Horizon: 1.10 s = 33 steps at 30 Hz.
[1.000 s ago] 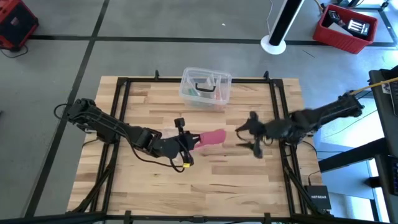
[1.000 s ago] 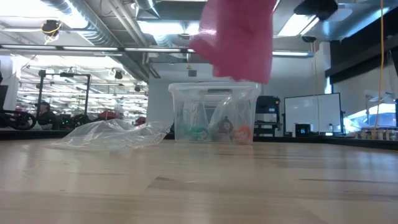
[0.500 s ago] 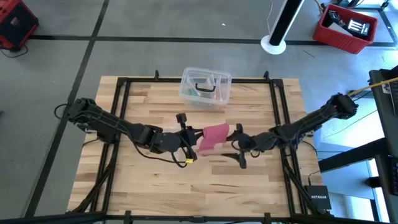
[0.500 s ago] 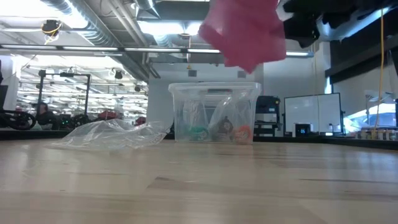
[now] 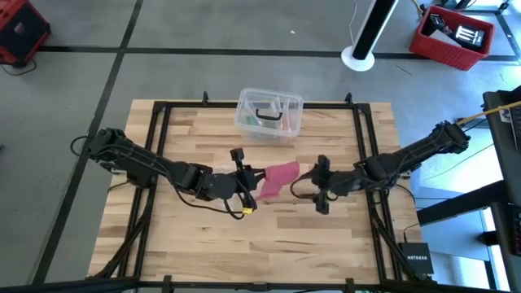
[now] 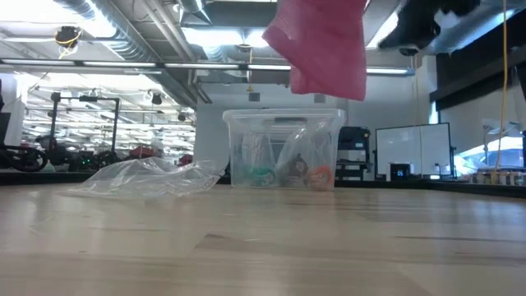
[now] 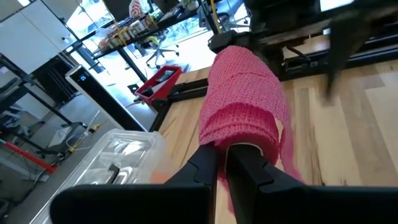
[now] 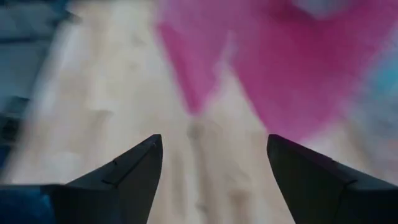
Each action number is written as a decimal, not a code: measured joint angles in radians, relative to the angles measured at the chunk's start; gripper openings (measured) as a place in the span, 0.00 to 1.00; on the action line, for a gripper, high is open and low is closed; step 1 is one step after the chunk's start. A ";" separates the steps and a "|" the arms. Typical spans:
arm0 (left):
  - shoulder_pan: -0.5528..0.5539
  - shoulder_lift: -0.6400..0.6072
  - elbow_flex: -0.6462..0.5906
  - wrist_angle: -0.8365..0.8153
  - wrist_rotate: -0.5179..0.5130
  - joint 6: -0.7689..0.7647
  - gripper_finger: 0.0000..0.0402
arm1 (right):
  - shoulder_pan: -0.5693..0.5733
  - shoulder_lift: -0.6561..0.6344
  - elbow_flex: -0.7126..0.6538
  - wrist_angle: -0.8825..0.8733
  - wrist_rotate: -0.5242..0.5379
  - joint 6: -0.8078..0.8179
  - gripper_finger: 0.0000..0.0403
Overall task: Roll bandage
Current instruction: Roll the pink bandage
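Your right gripper (image 5: 319,185) has closed in beside the bandage (image 5: 278,178) — jaws wide; left gripper (image 7: 222,154) (clamped shut) holds it aloft — handover-ready.

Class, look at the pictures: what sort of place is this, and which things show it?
Probably a robotics lab or workshop: a framed wooden table with robot arms, exposed ceiling ducts, and benches with equipment in the room behind.

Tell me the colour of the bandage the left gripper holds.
Pinkish-red, a knitted weave; the bandage shows best in the left wrist view.
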<state>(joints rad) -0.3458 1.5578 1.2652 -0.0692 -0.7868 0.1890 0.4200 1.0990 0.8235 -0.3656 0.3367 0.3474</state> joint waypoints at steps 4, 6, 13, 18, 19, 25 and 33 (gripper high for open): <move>0.000 0.000 0.000 0.000 0.000 0.001 0.03 | 0.006 0.047 0.001 0.110 0.020 -0.050 0.72; -0.001 0.000 0.000 0.002 0.000 0.001 0.03 | 0.005 0.082 0.001 0.145 0.078 -0.073 0.72; -0.006 0.000 0.000 -0.001 0.000 0.001 0.03 | 0.007 0.180 0.000 0.287 0.066 -0.155 0.71; -0.008 0.000 0.000 -0.002 0.000 -0.002 0.03 | 0.015 0.178 0.000 0.347 0.065 -0.191 0.54; -0.008 0.000 0.000 -0.002 0.000 -0.002 0.03 | 0.015 0.174 0.000 0.355 0.065 -0.196 0.48; -0.013 0.000 0.000 -0.016 0.000 -0.006 0.03 | 0.039 0.173 0.030 0.324 -0.019 -0.232 0.08; -0.033 0.000 0.000 -0.054 0.050 -0.001 0.03 | 0.150 0.164 0.363 -0.031 0.113 -0.392 0.03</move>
<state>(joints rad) -0.3784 1.5579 1.2652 -0.1233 -0.7372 0.1877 0.5704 1.2633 1.1864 -0.3962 0.4494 -0.0447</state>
